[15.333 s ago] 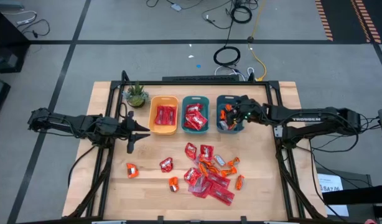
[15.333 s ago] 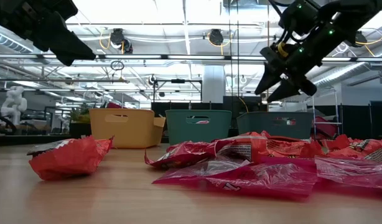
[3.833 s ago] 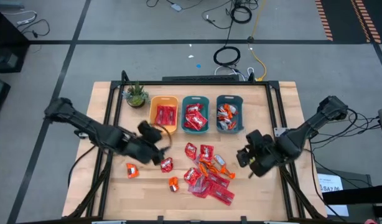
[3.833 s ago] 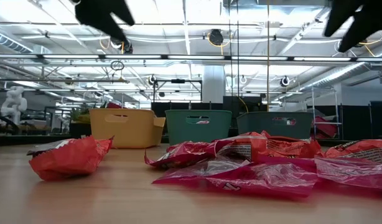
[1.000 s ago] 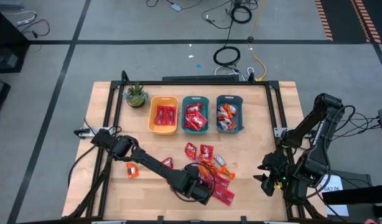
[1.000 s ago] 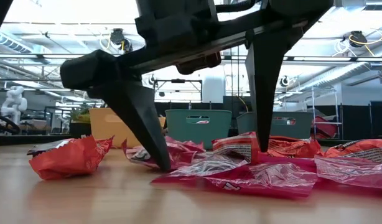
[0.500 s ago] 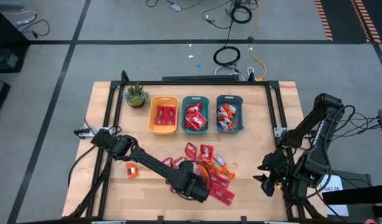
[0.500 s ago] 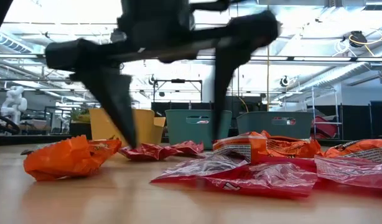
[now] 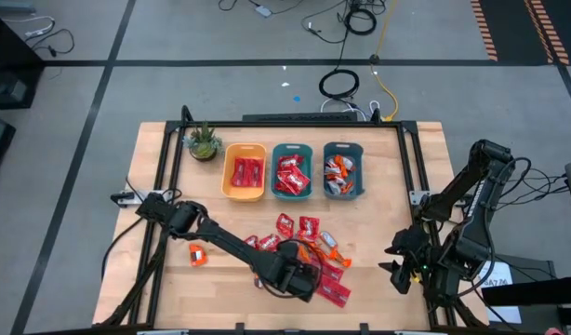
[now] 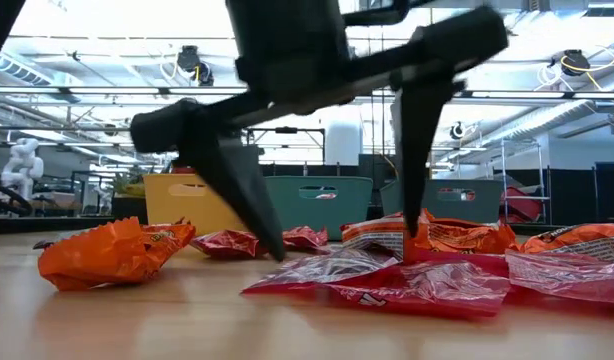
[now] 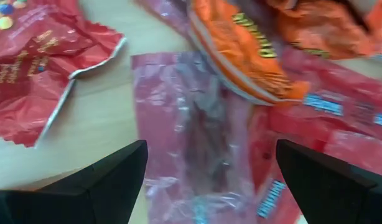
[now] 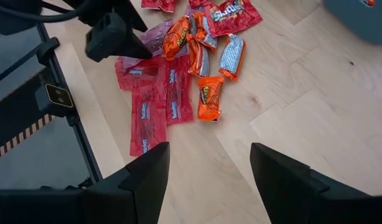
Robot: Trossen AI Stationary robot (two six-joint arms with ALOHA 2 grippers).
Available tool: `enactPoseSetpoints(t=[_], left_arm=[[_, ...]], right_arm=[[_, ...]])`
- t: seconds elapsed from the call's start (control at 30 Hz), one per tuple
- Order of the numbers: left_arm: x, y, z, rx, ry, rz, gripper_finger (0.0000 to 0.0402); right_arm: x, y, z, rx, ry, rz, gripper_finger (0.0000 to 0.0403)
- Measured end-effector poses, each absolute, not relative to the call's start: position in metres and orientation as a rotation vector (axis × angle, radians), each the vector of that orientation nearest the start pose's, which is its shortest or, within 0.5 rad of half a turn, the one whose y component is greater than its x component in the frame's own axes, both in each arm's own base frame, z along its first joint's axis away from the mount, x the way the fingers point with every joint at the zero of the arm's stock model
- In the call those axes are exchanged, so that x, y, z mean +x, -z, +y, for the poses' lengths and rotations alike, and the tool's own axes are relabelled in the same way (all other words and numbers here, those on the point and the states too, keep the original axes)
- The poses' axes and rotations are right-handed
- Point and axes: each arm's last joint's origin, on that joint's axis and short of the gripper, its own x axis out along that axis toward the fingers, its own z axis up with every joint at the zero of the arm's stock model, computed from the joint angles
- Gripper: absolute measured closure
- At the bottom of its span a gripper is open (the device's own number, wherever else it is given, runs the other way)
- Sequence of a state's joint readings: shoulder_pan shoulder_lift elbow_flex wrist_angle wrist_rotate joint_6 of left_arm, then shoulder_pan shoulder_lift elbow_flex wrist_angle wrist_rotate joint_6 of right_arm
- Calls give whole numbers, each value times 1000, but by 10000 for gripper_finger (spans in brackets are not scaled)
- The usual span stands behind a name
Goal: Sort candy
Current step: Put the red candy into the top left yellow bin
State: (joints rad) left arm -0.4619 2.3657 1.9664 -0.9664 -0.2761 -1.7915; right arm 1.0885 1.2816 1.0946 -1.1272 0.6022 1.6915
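Pinkish-red flat packet (image 11: pixel 197 134) lies lengthwise between open left pincer (image 11: pixel 206 168) fingers.

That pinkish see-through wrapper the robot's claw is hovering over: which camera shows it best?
The left wrist view: the pinkish flat packet fills the frame between the open left gripper fingers. The low view shows it edge-on. In the high view the arm mostly hides it. The right wrist view shows several similar packets; which one it is, I cannot tell.

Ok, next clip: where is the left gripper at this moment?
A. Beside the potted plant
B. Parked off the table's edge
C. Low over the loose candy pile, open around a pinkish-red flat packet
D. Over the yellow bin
C: the left gripper stands open low over the candy pile, its fingers either side of a pinkish-red flat packet.
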Motion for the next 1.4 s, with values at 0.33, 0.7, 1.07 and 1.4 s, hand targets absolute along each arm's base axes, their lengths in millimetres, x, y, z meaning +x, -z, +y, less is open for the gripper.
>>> enactPoseSetpoints(t=[0.33,0.7,1.07,1.4], left_arm=[[426,-142,-202,-1038,-955,984,38],[426,-141,-202,-1021,-962,966,38],[424,-139,-201,-985,-933,1032,103],[422,-138,-197,-969,-947,1104,256]], right_arm=[[116,-281,187,567,370,867,188],[116,-281,187,562,370,869,188],[116,-281,187,567,370,867,188],[117,-282,187,566,372,851,188]])
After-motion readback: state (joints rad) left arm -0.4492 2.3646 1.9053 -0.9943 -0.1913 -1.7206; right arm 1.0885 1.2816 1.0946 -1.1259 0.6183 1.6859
